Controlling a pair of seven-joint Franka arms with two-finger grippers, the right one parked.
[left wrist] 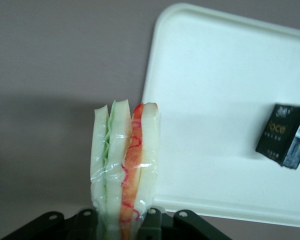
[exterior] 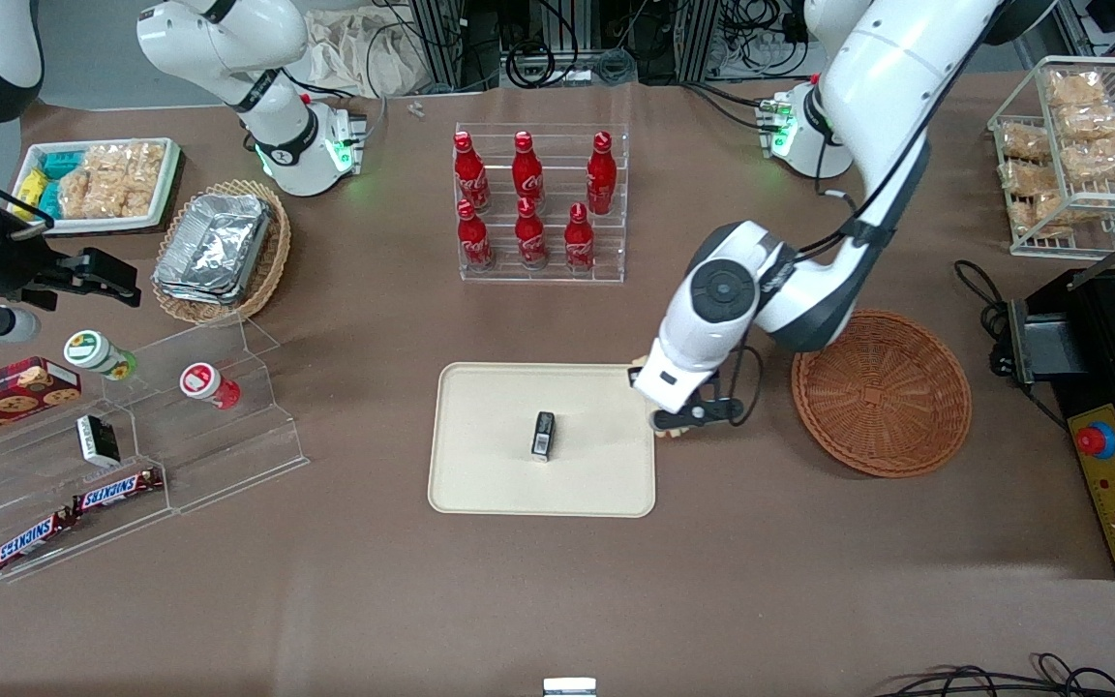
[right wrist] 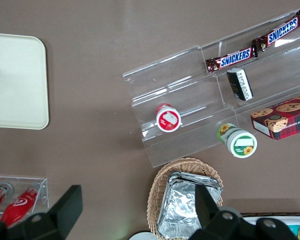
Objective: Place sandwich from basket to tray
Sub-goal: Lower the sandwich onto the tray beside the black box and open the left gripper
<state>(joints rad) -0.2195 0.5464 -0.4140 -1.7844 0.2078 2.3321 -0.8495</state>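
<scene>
You have the left arm's black two-finger gripper [exterior: 681, 422] hanging at the edge of the flat cream-beige rectangular tray [exterior: 490, 479], at the tray's side toward the working arm's end of the brown counter [exterior: 557, 600]. Its jaws are closed onto the plastic-wrapped triangular sandwich [left wrist: 125, 165] of white bread with green and orange-red filling layers; from the wrist camera you see the wedge standing out from between the black fingers [left wrist: 85, 222], held by its lower end, its tip over the tray's rim. In the front view only a sliver of the sandwich shows under the wrist, so you cannot tell there whether it touches the tray.

The round reddish-brown woven wicker basket [exterior: 882, 392] sits just beside the gripper, toward the working arm's end of the counter, with nothing in it. A small black box [exterior: 543, 434] with a pale end stands near the middle of the tray, apart from the sandwich. A clear acrylic rack of red bottles [exterior: 538, 198] stands farther from the front camera than the tray.
</scene>
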